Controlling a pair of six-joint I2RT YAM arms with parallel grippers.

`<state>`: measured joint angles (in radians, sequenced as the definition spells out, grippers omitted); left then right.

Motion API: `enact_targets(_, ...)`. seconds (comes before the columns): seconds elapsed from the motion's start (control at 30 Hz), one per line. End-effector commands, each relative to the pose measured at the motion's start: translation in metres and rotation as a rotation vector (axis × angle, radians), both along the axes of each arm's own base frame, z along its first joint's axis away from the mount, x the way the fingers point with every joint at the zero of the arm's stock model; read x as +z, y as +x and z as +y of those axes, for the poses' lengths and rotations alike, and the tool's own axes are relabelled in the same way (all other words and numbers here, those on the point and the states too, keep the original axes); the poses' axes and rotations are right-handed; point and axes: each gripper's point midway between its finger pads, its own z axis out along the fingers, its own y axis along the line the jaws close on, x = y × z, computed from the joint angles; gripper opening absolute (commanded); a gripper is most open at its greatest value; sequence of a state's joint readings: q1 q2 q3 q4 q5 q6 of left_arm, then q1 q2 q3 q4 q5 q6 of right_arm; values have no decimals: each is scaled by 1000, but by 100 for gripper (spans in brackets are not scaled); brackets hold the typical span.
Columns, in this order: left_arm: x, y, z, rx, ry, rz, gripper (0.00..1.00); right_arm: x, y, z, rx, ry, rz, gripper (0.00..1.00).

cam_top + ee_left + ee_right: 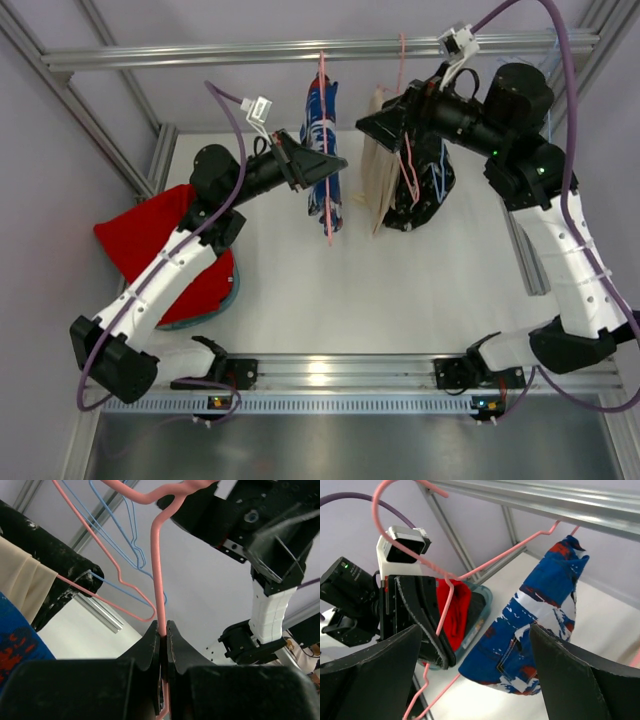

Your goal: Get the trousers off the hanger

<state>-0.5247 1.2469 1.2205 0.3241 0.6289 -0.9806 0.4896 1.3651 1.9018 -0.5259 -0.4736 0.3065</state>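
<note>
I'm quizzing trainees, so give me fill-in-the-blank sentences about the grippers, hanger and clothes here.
The left gripper is shut on a hanger coloured ___.
The right gripper is ___, holding nothing.
The patterned trousers are mostly ___.
The red cloth lies on the robot's ___ side.
Missing: pink; open; blue; left.

Left wrist view: pink hanger [156, 555] wire vanishes below the left gripper [163, 629] tips, pinched between the jaws. Left of the jaws, blue patterned trousers [17, 647] and beige trousers [22, 582] are cut by the frame edge. Top view: right gripper [365, 125] covers the beige trousers' top.
</note>
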Motion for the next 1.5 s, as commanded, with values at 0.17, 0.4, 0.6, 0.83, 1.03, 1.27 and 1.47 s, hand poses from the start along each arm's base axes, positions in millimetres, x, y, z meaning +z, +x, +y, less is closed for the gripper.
enact_targets(0.17, 70, -51, 35, 66, -102, -370, 0, -8, -3, 67, 167, 81, 69, 84)
enact_targets(0.4, 66, -53, 36, 61, -95, -339, 0, -11, -20, 104, 264, 86, 90, 79)
enact_targets(0.6, 59, -51, 35, 53, -88, -314, 0, -18, -21, 120, 289, 92, 124, 64)
enact_targets(0.83, 45, -56, 32, 26, -60, -317, 0, -18, -16, 129, 310, 118, 167, 15)
enact_targets(1.03, 27, -54, 43, 114, 77, -412, 59, -19, -29, 118, 340, 148, 239, 0)
enact_targets(1.27, -28, -66, 84, 273, 354, -571, 76, -16, -37, 92, 315, 196, 319, 0)
enact_targets(1.47, -103, -94, 101, 188, 562, -701, 76, -17, -27, 84, 285, 249, 399, 0)
